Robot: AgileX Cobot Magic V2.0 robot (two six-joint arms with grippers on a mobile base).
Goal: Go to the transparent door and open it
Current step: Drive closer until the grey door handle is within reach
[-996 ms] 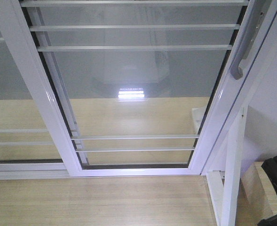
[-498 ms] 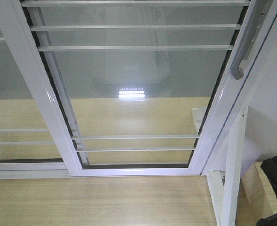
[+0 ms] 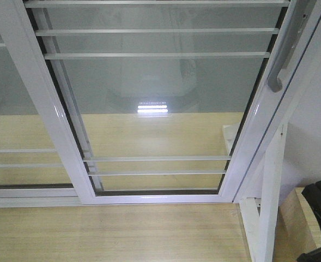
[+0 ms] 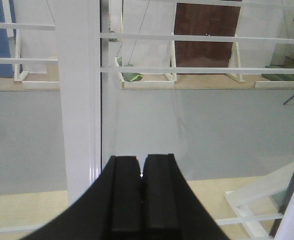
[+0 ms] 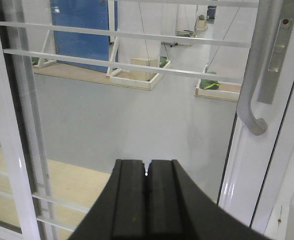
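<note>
Fingers of the right gripper (image 5: 147, 167) press flat together with nothing between them, just short of the tall white-framed clear glass door (image 3: 160, 93). Its long curved grey pull handle (image 5: 256, 75) stands up and to the right, untouched. The left gripper (image 4: 142, 165) is likewise pinched closed and empty, facing a glossy white upright frame post (image 4: 79, 100). Pale wooden floor (image 3: 116, 229) lies below the door.

pale wood floor (image 3: 122, 232) in front; a handleless glass panel (image 3: 13, 98) at left; blue board (image 5: 82, 37) beyond.
</note>
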